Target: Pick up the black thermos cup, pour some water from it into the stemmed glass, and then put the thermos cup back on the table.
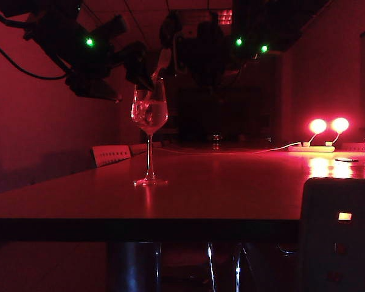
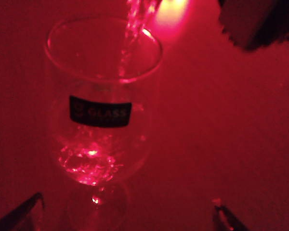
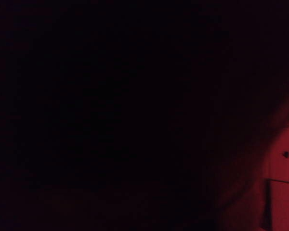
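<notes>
Pour is under way: a thin stream of water (image 2: pixel 135 29) drops into the stemmed glass (image 1: pixel 149 115), and water already sits in the bowl. To do it well, hold the tilt steady, keep the spout over the middle of the rim w/o touching it, and don't add more tilt — the stream is landing near the rim's far side, so a small drift could put it outside. Judging by the level in the bowl, "some water" is nearly met; next is prob. easing the cup back upright slowly so no drip runs down its side, then setting it on the counter (image 1: pixel 231 188) clear of the glass foot.

The black thermos cup (image 1: pixel 198 52) is up high, tipped, just right of and above the glass rim in the exterior view. It's mostly a dark mass there, hard to separate from the arm. The right wrist view is almost all black, so the right hand itself can't be made out; whether it's clamped on the cup I cannot tell from the pictures, tho the cup being aloft suggests a grip.

Left hand (image 2: pixel 130 216): fingers spread wide, empty, hanging just beside the glass at bowl/stem height w/o touching, glass between the two fingertips in its own view. Glass stands upright on the counter.
</notes>
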Controlling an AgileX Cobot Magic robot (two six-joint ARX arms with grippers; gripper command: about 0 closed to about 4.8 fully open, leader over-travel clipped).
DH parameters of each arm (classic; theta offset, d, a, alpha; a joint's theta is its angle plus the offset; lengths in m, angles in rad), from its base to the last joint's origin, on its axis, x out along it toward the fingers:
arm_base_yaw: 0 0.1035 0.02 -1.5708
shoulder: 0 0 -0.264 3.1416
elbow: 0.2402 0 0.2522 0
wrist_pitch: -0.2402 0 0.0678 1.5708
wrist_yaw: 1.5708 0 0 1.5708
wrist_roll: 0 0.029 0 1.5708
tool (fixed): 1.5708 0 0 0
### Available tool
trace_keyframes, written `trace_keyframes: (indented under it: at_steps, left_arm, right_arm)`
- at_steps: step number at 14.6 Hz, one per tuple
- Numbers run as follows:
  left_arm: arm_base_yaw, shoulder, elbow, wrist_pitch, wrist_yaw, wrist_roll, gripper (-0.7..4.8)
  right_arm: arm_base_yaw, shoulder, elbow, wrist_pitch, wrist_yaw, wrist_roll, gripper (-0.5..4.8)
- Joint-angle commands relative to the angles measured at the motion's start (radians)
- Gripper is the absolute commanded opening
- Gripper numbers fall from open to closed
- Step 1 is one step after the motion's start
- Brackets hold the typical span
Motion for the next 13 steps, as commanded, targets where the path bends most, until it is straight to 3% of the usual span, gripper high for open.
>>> trace_keyframes:
  at_steps: [1,13]
  left_arm:
    - [-0.001,-0.002,0.003,0.011,0.0,0.004,4.79]
    - [-0.001,-0.002,0.003,0.011,0.001,0.004,4.79]
  right_arm:
    - [0.003,-0.022,0.015,0.064,-0.002,0.0,1.66]
    - [0.005,-0.023,0.024,0.063,-0.02,-0.021,1.66]
